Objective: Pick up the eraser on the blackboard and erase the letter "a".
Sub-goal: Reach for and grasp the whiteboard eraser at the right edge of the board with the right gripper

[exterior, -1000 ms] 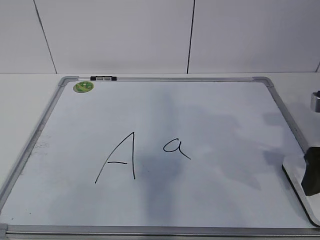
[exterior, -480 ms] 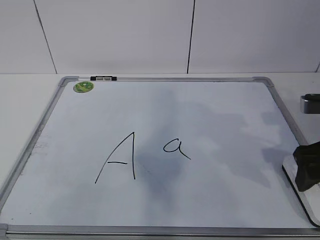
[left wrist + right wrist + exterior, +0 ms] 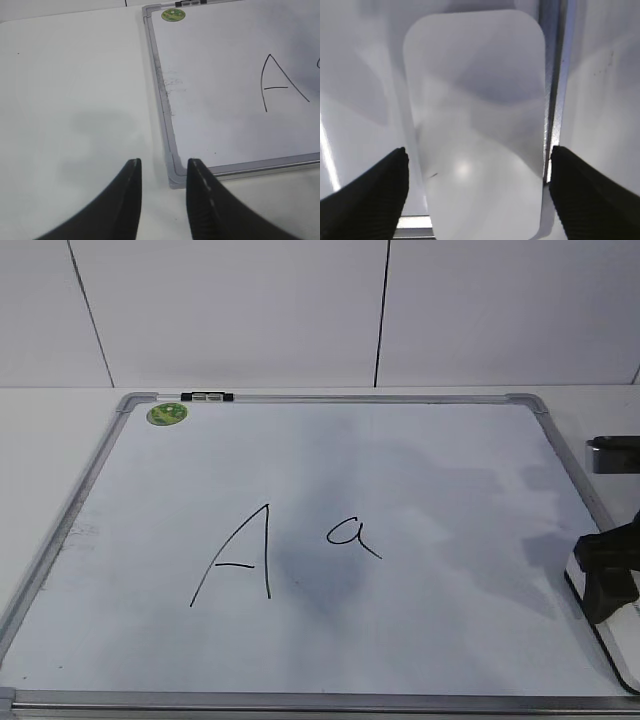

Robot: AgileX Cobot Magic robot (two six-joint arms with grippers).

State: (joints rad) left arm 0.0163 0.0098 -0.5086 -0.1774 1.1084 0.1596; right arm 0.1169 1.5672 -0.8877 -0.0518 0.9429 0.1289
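The eraser (image 3: 475,115), a white rounded block, lies at the right edge of the blackboard (image 3: 450,480) against its grey frame. In the exterior view only part of the eraser (image 3: 621,652) shows, at the lower right. My right gripper (image 3: 477,155) is open, with one jaw on each side of the eraser and not closed on it. It shows as a dark shape at the right edge of the exterior view (image 3: 606,582). The small letter "a" (image 3: 352,534) sits mid-board, right of the tall capital "A" (image 3: 238,558). My left gripper (image 3: 164,164) is open and empty above the table, by the board's near-left corner (image 3: 173,176).
A round green sticker (image 3: 167,414) sits at the board's far-left corner, and also shows in the left wrist view (image 3: 173,14). A small black-and-white clip (image 3: 206,396) sits on the far frame. A white panelled wall stands behind. White tabletop (image 3: 75,100) surrounds the board.
My right gripper has moved a little left into the exterior view and now sits over the eraser. The writing and the board have not changed.
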